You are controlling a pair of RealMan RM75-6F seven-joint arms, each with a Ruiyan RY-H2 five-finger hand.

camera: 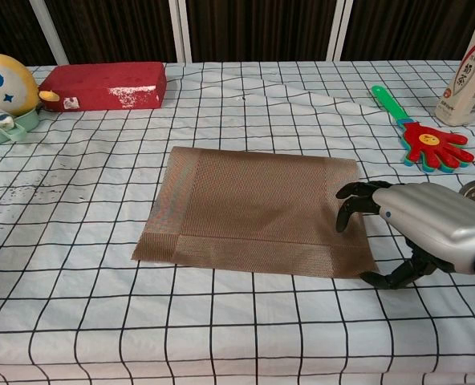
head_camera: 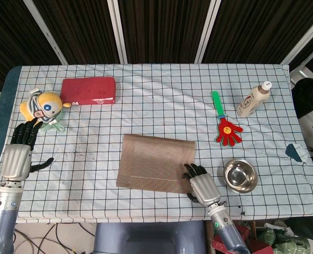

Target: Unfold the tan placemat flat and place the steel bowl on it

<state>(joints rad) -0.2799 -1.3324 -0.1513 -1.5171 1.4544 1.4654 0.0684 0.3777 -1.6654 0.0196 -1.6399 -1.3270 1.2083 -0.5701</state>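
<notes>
The tan placemat [head_camera: 155,161] lies flat in the middle of the checked tablecloth [head_camera: 146,106], a woven border along its near edge. The right hand [head_camera: 201,185] is placed at the mat's near right corner, fingertips [camera: 351,196] curled down onto the edge; whether the cloth is pinched cannot be told. The steel bowl [head_camera: 240,175] is seen just right of that hand, off the mat. The left hand [head_camera: 20,151] is held released, fingers spread, at the table's left edge near a yellow cartoon toy [head_camera: 44,107].
</notes>
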